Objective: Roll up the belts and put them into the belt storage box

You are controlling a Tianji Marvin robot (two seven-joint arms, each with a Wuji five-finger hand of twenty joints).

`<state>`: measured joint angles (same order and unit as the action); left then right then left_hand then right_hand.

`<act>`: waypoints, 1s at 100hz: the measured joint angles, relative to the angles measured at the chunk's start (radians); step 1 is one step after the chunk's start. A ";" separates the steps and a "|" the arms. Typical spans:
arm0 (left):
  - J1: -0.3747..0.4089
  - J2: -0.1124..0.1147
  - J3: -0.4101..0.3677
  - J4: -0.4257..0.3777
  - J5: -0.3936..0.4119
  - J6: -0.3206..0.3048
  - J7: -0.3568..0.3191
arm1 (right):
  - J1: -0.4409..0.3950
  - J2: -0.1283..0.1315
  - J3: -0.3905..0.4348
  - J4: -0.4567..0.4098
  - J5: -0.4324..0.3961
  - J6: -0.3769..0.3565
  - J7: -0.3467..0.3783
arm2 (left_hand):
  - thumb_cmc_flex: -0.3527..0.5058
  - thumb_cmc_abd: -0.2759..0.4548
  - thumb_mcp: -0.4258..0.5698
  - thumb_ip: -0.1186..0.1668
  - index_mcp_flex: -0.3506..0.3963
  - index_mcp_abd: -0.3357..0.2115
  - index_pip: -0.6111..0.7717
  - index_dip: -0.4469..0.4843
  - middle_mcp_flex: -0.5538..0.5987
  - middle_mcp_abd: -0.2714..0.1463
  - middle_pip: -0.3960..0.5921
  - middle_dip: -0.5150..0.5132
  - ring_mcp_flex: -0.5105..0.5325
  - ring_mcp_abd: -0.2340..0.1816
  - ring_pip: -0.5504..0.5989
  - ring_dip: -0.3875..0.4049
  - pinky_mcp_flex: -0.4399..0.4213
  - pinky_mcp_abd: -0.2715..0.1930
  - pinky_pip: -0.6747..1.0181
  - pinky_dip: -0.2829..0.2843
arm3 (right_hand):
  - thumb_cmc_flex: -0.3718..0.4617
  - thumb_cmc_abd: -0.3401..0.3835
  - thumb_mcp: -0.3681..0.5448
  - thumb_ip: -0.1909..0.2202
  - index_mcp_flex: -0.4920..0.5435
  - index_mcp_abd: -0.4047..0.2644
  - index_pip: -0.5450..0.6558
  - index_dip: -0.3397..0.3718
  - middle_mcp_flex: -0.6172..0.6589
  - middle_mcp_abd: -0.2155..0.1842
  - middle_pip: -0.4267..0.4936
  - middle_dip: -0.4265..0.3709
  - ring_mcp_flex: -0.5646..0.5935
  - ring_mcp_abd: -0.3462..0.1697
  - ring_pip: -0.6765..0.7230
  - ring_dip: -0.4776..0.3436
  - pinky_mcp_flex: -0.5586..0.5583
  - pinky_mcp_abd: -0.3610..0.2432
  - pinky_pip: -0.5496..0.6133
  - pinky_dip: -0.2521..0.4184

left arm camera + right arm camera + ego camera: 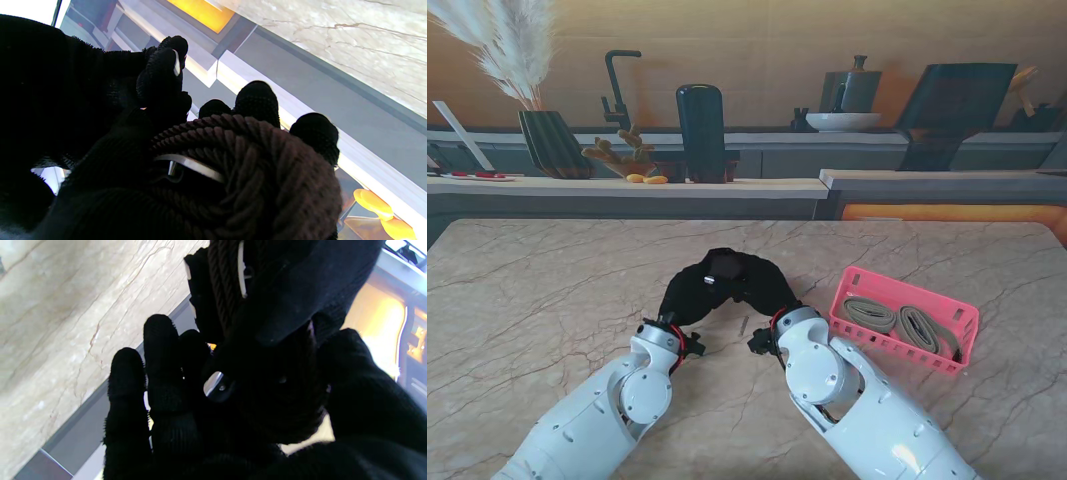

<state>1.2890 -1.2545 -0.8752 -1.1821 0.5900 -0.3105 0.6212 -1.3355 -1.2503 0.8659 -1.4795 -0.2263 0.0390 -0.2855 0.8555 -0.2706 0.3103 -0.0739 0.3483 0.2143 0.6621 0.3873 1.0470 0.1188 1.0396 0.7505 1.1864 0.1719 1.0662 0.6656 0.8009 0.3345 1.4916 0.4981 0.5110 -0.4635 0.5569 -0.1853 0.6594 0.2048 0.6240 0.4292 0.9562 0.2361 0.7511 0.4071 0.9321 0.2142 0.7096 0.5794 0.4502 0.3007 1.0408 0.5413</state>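
Item, left: our left hand (685, 293), black-gloved, raised over the marble table (537, 300), fingers curled around the coiled dark braided belt (240, 173), its metal buckle (190, 165) showing in the left wrist view.

Item, centre: our right hand (762, 285), also gloved, pressed against the left, fingers closing on the same belt roll.

Item, right: pink belt storage box (905, 318) on the table, just beside our right forearm, containing two rolled tan belts (897, 320) side by side.
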 measured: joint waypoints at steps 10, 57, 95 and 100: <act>0.003 0.000 -0.004 -0.003 -0.006 -0.006 -0.001 | -0.007 -0.007 0.009 -0.016 0.085 0.023 0.011 | -0.012 -0.022 0.029 0.000 0.000 0.000 0.000 0.000 0.001 0.000 0.000 -0.009 0.000 0.001 0.000 0.000 -0.001 0.001 0.000 0.000 | 0.071 -0.051 0.022 -0.028 -0.017 0.008 0.083 -0.115 0.052 -0.022 -0.001 -0.003 0.027 -0.008 0.004 0.000 0.021 -0.002 0.007 -0.001; 0.043 -0.009 -0.035 -0.058 -0.118 -0.058 -0.074 | -0.022 -0.073 0.036 -0.007 0.153 0.084 -0.129 | -0.235 -0.102 0.251 0.006 -0.093 0.001 -0.133 -0.051 -0.220 0.054 -0.268 -0.144 -0.171 0.002 -0.125 -0.012 -0.190 -0.063 -0.119 -0.013 | 0.080 -0.142 0.077 -0.051 0.045 -0.113 0.244 -0.161 0.175 -0.133 -0.051 -0.072 0.104 -0.078 -0.076 -0.029 0.102 -0.064 0.027 -0.034; 0.053 0.006 -0.041 -0.099 -0.131 -0.059 -0.149 | -0.021 -0.075 0.053 0.025 0.126 0.000 -0.168 | -0.297 -0.101 0.151 0.006 -0.213 -0.021 -0.299 -0.079 -0.571 0.048 -0.587 -0.326 -0.646 0.029 -0.548 -0.097 -0.575 -0.041 -0.447 0.002 | 0.079 -0.167 0.078 -0.060 0.007 -0.259 0.250 -0.161 0.166 -0.155 -0.116 -0.108 0.103 -0.106 -0.100 -0.039 0.093 -0.076 0.027 -0.046; 0.056 0.007 -0.047 -0.108 -0.136 -0.060 -0.157 | -0.025 -0.072 0.059 0.026 0.093 -0.026 -0.168 | -0.300 -0.101 0.136 0.006 -0.213 -0.057 -0.299 -0.079 -0.617 0.036 -0.633 -0.335 -0.679 0.030 -0.568 -0.106 -0.595 -0.039 -0.461 0.002 | 0.079 -0.167 0.078 -0.060 0.007 -0.259 0.256 -0.158 0.166 -0.155 -0.116 -0.108 0.103 -0.108 -0.100 -0.040 0.091 -0.076 0.027 -0.046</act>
<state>1.3447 -1.2478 -0.9220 -1.2898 0.4538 -0.3701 0.4645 -1.3606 -1.3219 0.9249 -1.4539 -0.1330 0.0132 -0.4539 0.5551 -0.3714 0.4467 -0.0674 0.1351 0.1569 0.3630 0.3084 0.4297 0.1549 0.4065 0.4157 0.5072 0.2020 0.4982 0.5592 0.2060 0.2950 1.0310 0.5002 0.5897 -0.6303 0.6346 -0.2451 0.6662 -0.0537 0.8800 0.2712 1.1218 0.0813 0.6347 0.2992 1.0352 0.1059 0.6095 0.5399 0.5416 0.2245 1.0682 0.4950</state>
